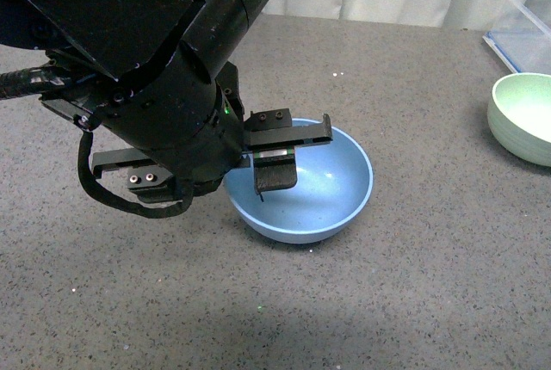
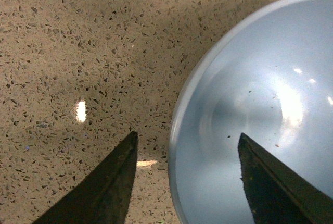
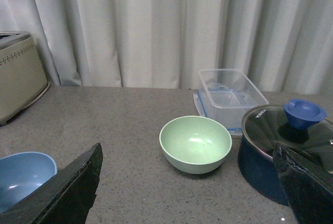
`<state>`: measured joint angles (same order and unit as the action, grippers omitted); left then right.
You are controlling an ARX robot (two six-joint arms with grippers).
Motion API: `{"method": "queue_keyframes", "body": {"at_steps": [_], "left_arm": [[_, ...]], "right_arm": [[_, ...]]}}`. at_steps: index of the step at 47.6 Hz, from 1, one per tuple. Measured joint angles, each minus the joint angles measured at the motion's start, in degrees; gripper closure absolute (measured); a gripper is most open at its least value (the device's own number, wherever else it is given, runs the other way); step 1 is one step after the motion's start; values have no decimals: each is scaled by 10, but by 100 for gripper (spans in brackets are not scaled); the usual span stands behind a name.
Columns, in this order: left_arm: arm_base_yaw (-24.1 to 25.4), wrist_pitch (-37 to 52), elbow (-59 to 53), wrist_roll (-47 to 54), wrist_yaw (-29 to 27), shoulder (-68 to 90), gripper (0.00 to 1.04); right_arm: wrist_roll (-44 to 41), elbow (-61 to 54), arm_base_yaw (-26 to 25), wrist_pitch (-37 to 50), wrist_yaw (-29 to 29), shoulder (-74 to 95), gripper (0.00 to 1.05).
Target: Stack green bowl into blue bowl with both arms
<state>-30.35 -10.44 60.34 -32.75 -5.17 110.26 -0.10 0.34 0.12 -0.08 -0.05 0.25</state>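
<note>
1. Straddling the left rim of the blue bowl, the left pincer is spread: one finger hangs inside the bowl and the other over the table just outside. Whether either finger touches the wall I cannot tell.
2. The blue bowl sits upright near the middle of the table. In the left wrist view its inside holds only fine dark specks and light glare.
3. The green bowl stands upright at the right edge of the front view, well apart from the blue bowl, with its inside bare.
4. The right pincer is spread and grips nothing, and the green bowl shows between its fingers, farther off.
5. A dark blue pot with a glass lid and blue knob stands just beside the green bowl. A clear box lies beyond them, near the curtain.
6. An open stretch of table lies between the two bowls and along the near edge.
</note>
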Motion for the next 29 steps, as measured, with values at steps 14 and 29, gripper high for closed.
{"method": "queue_keyframes", "body": {"at_steps": [14, 29], "left_arm": [[91, 45, -44, -27, 3, -105, 5], [245, 54, -158, -31, 50, -275, 6]], "right_arm": [[0, 0, 0, 0, 0, 0, 9], [0, 0, 0, 0, 0, 0, 9]]}}
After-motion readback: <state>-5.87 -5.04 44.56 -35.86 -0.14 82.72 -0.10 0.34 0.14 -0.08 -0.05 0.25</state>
